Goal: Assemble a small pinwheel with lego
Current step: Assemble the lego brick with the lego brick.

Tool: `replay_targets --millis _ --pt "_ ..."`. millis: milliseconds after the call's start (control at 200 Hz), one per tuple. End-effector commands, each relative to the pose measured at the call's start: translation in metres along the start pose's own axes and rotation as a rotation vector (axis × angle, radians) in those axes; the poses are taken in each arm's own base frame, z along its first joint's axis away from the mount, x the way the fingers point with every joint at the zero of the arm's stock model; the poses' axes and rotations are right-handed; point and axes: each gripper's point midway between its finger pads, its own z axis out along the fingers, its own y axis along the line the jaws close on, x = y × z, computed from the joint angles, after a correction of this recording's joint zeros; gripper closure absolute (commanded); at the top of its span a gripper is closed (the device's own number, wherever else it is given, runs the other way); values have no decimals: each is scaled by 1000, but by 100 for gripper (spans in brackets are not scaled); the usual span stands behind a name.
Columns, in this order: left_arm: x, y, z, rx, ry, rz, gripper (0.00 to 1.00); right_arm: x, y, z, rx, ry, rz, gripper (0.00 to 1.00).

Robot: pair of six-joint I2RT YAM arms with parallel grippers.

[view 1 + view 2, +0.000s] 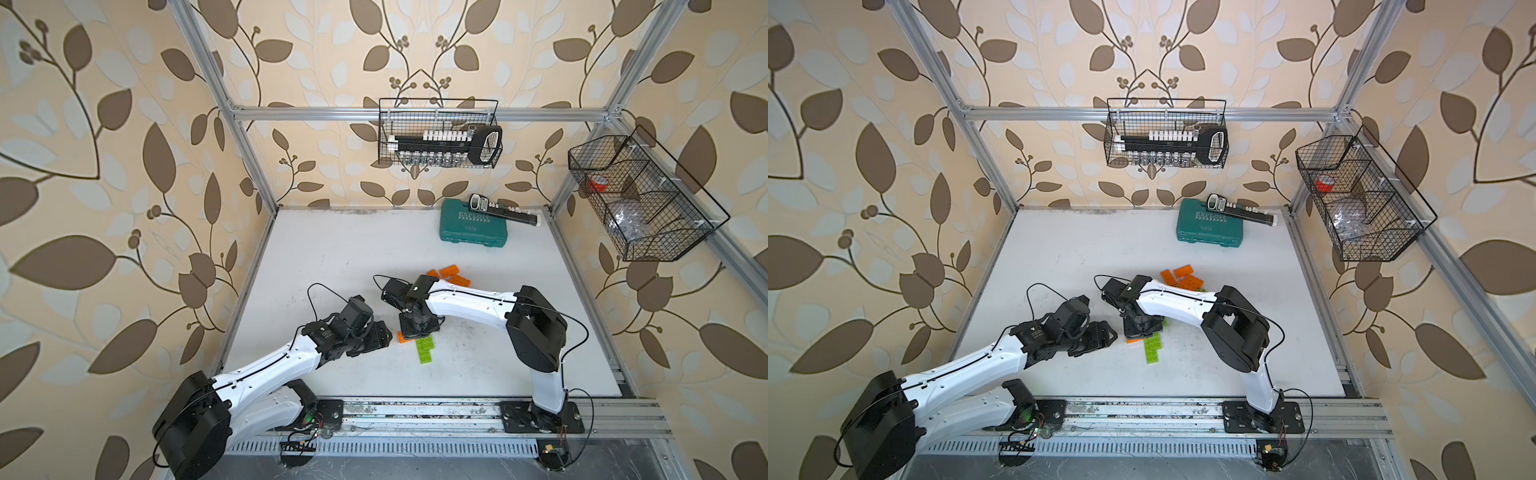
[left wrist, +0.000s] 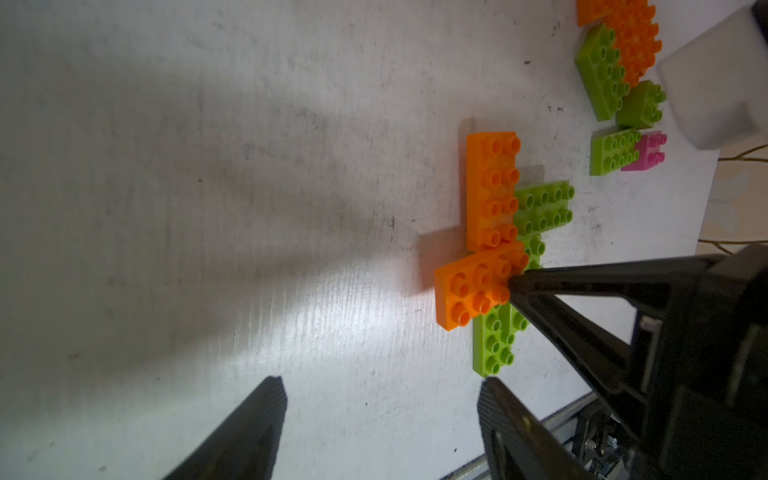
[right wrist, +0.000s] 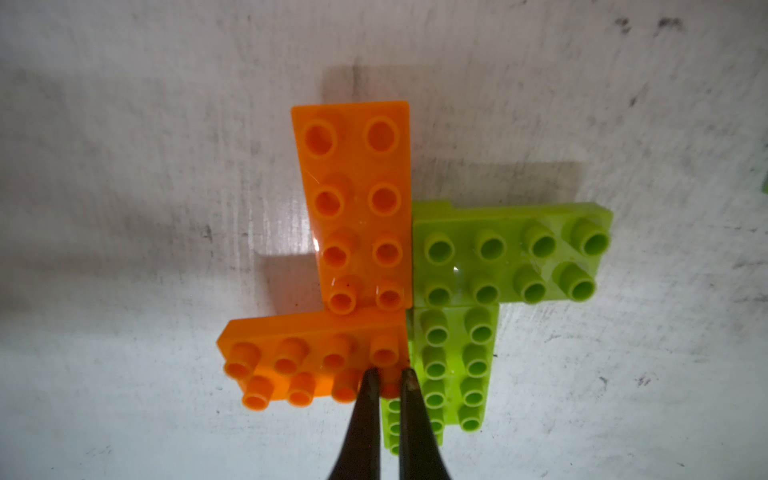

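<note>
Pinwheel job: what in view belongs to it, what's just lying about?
Job: half-built orange-green pinwheel; spare bricks; pink brick; right gripper, shut, tips at the pinwheel; left gripper, open, beside it.
Lying about: teal tool case; socket rail on it; back wire basket; side wire basket; red tape roll.

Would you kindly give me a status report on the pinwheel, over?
Left end effector open, empty. Right end effector shut, tips down on orange studded plastic brick of orange-and-green lego pinwheel. Spare bricks lie apart.
</note>
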Motion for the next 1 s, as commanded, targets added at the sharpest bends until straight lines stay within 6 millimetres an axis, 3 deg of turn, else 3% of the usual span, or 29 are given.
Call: replay_targets --millis 0,380,820,995 --pt "-15 -11 -5 21 -41 1 24 6 -9 15 36 33 8 95" --pt "-16 -12 -4 15 -42 0 24 7 -12 26 54 53 12 95" --pt "-14 -10 -2 11 -34 18 24 13 -3 21 -2 58 4 95" --pt "-14 -9 -2 8 -35 18 24 12 -8 21 21 49 5 95"
